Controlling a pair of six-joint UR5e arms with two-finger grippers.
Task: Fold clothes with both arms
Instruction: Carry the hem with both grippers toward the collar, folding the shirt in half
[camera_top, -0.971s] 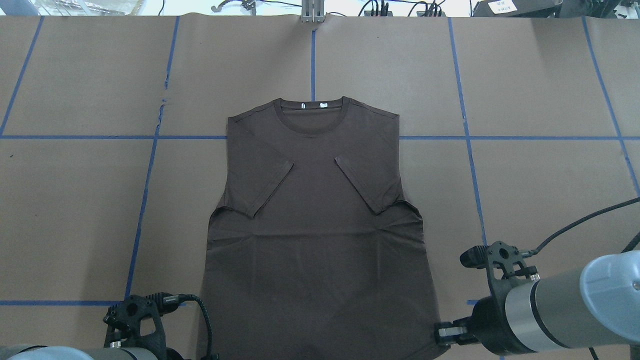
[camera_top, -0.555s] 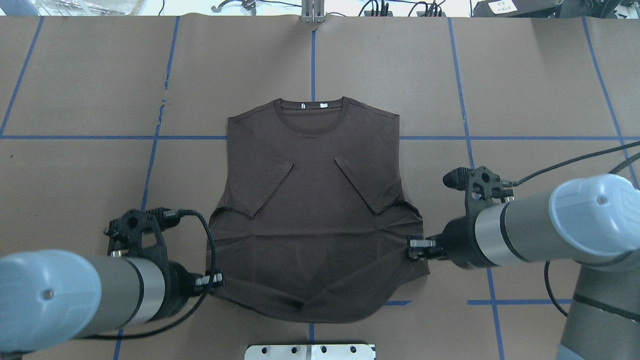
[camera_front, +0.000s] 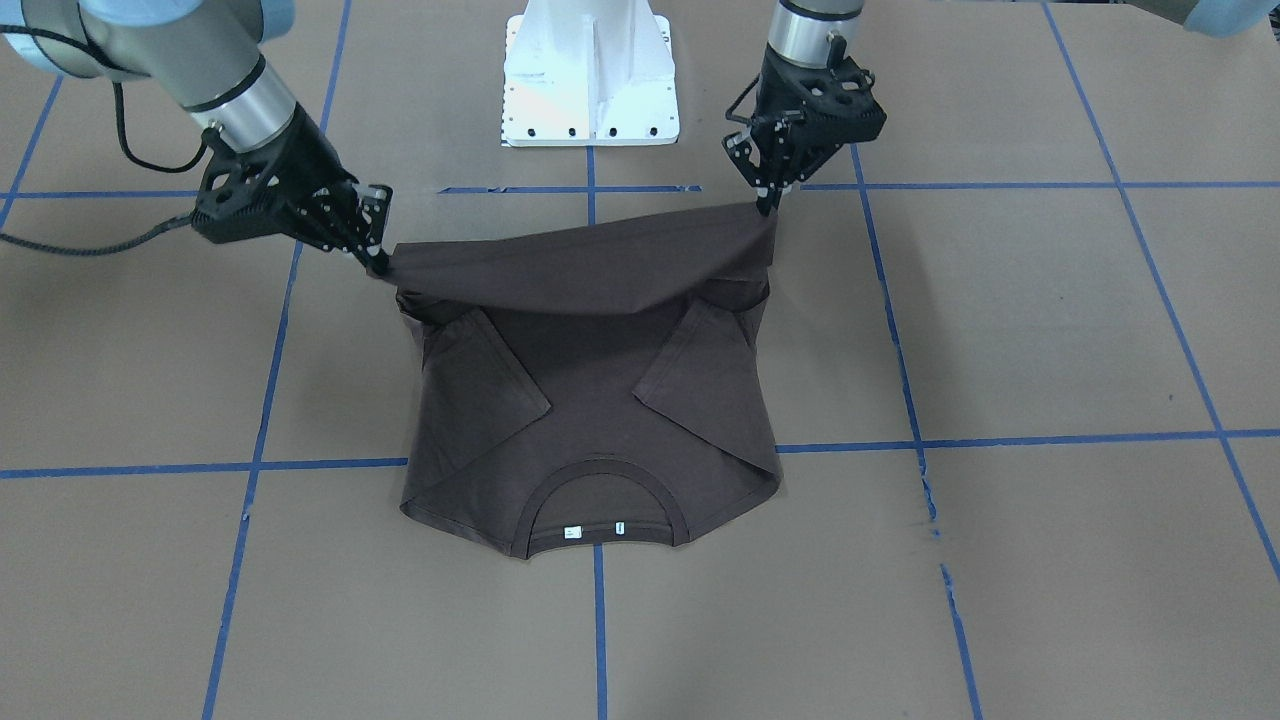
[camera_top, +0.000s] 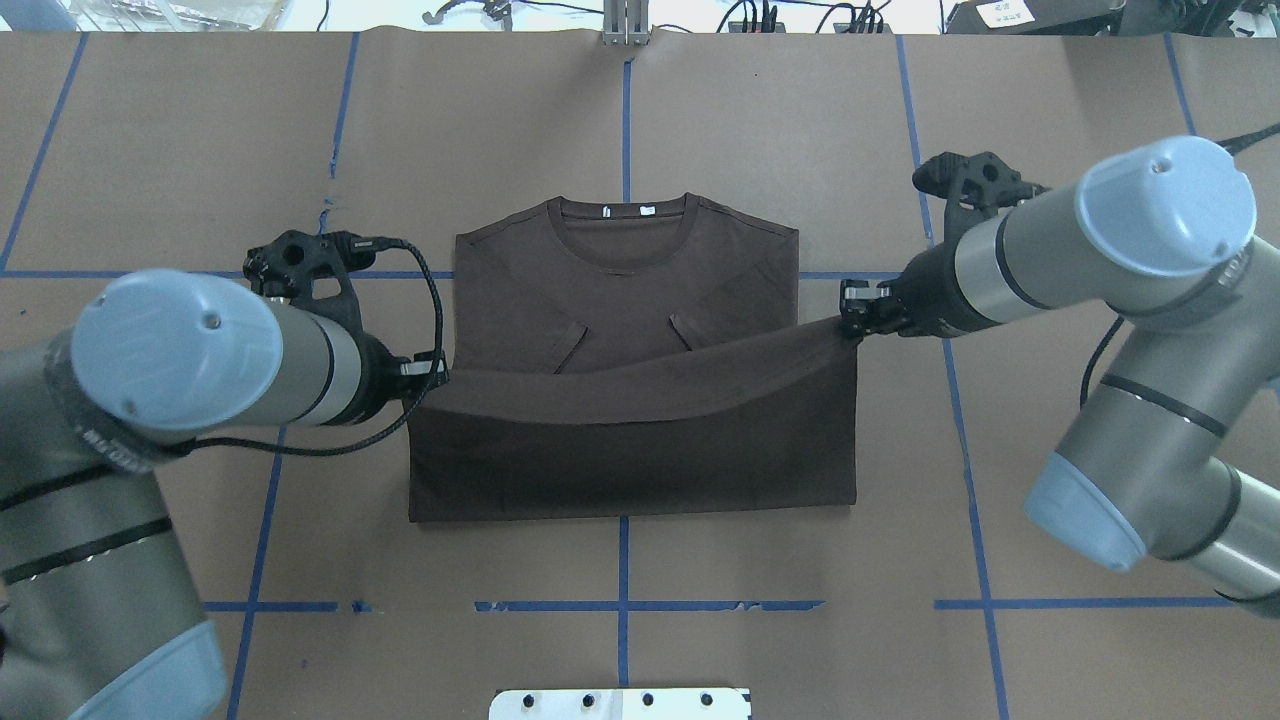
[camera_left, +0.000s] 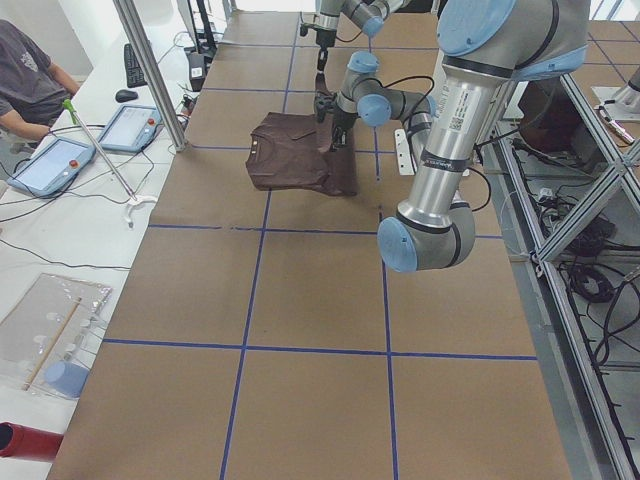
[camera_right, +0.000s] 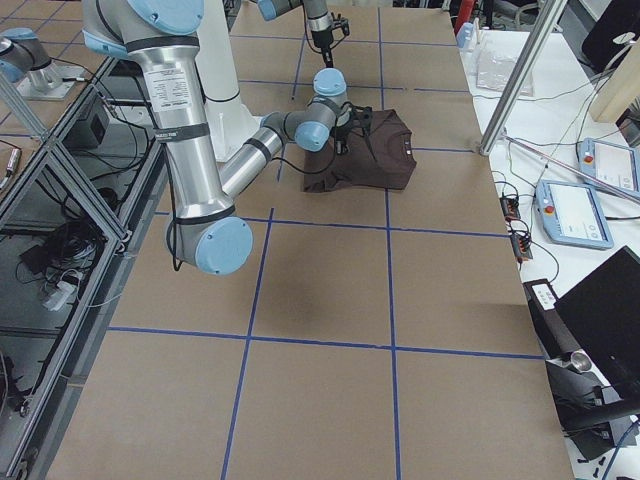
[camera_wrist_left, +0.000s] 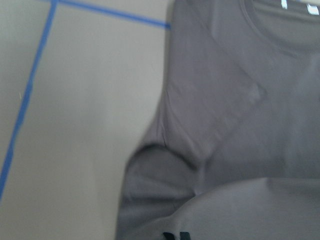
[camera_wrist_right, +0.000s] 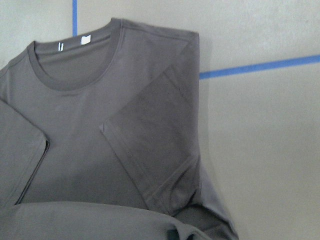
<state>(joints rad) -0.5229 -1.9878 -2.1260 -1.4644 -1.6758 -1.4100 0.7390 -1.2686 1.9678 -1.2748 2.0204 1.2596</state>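
Note:
The dark brown T-shirt (camera_top: 620, 250) lies flat with its collar away from me and both sleeves folded inward. Its lower half is lifted and doubled over toward the collar. My left gripper (camera_top: 432, 370) is shut on the left hem corner, above the shirt's left edge. My right gripper (camera_top: 852, 318) is shut on the right hem corner, a little farther forward. In the front-facing view the left gripper (camera_front: 768, 205) and right gripper (camera_front: 378, 262) hold the hem taut above the T-shirt (camera_front: 590, 400). The left wrist view shows the T-shirt (camera_wrist_left: 240, 100) below, as does the right wrist view (camera_wrist_right: 125, 125).
Brown paper with blue tape lines (camera_top: 625, 605) covers the table. The white pedestal base (camera_front: 590, 70) stands at my near edge. In the exterior left view an operator (camera_left: 30, 80) sits beside tablets (camera_left: 50, 165) and a metal post (camera_left: 150, 70) at the far side.
Both grippers have lifted the hem corners and carried them away from me toward the collar. The shirt's lower half now folds over; the fold line lies near me.

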